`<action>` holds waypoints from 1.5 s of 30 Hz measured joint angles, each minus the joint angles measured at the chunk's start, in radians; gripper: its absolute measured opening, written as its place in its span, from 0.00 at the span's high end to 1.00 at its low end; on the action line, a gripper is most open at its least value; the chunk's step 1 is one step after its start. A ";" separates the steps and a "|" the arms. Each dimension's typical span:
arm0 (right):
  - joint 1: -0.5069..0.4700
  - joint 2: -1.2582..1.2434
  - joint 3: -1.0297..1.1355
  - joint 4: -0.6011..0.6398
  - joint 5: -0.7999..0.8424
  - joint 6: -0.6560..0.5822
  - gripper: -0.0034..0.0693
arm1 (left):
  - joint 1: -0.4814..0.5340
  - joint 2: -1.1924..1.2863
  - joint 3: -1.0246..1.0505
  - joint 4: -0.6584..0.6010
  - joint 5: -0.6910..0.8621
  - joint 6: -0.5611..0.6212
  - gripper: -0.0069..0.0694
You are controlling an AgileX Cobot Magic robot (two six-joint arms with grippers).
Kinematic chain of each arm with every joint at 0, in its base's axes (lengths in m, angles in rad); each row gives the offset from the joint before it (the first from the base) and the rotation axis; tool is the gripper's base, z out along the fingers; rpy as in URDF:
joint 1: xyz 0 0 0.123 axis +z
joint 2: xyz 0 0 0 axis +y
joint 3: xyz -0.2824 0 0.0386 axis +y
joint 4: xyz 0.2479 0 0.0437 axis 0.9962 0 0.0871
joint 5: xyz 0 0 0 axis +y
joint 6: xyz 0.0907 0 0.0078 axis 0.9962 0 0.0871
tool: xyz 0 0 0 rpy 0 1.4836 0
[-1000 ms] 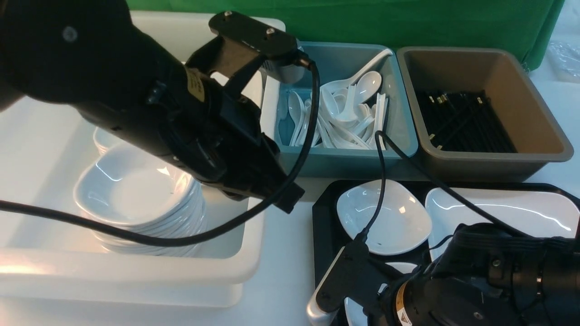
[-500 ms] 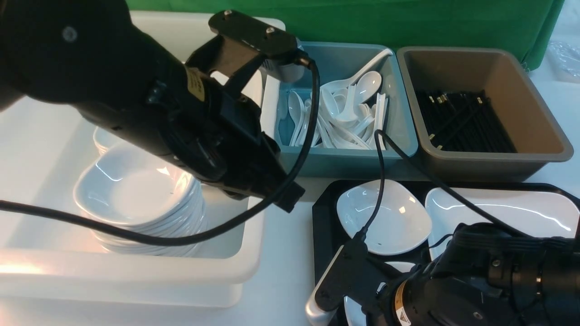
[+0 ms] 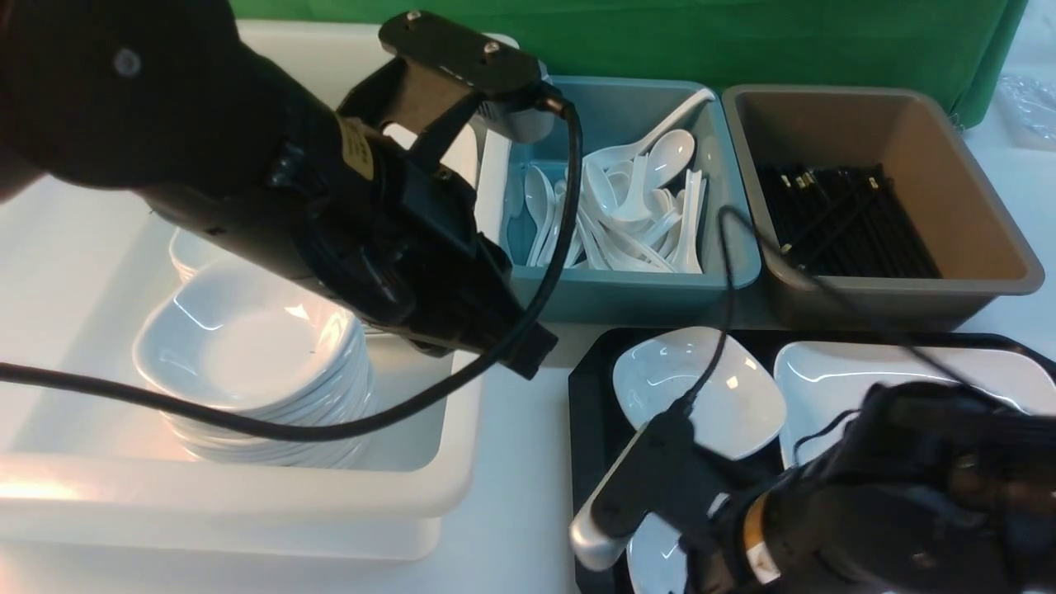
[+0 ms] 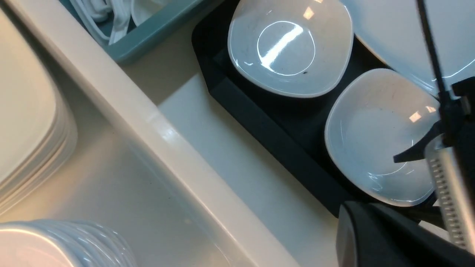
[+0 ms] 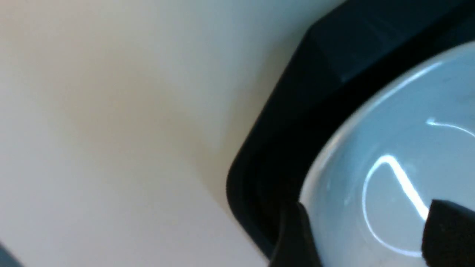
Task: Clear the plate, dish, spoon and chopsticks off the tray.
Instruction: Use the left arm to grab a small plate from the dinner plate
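Note:
The black tray (image 3: 590,396) holds a small white dish (image 3: 697,392) at its far left and the large white plate (image 3: 907,371) to the right of it. A second small dish (image 4: 374,137) lies nearer me at the tray's near-left corner (image 5: 297,111). My right gripper (image 5: 371,237) is open low over this near dish (image 5: 389,148), one fingertip (image 5: 293,237) by its rim and the other (image 5: 449,233) over its hollow. My left gripper (image 3: 524,359) is shut and empty, hanging over the white tub's right wall. The spoon and chopsticks are not in view on the tray.
A white tub (image 3: 445,487) on the left holds stacks of small white dishes (image 3: 247,346). Behind the tray stand a teal bin (image 3: 627,289) of white cutlery and a brown tub (image 3: 874,289) of black sticks. My right arm's cable (image 3: 726,272) arches over the tray.
My right arm has risen a little over the tray's near corner and its cable has swung right. The left arm has barely moved.

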 joint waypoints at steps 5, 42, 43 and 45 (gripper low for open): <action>-0.013 -0.205 -0.020 -0.033 0.212 0.080 0.33 | 0.000 0.008 -0.010 -0.003 -0.017 -0.032 0.91; -0.650 -0.794 0.161 0.050 0.426 0.026 0.93 | -0.180 0.620 -0.211 0.013 -0.106 0.047 0.44; -0.650 -0.794 0.161 0.050 0.426 0.026 0.93 | -0.180 0.621 -0.211 0.013 -0.106 0.047 0.43; -0.650 -0.794 0.161 0.050 0.411 0.025 0.93 | -0.180 0.632 -0.212 0.012 -0.109 0.048 0.35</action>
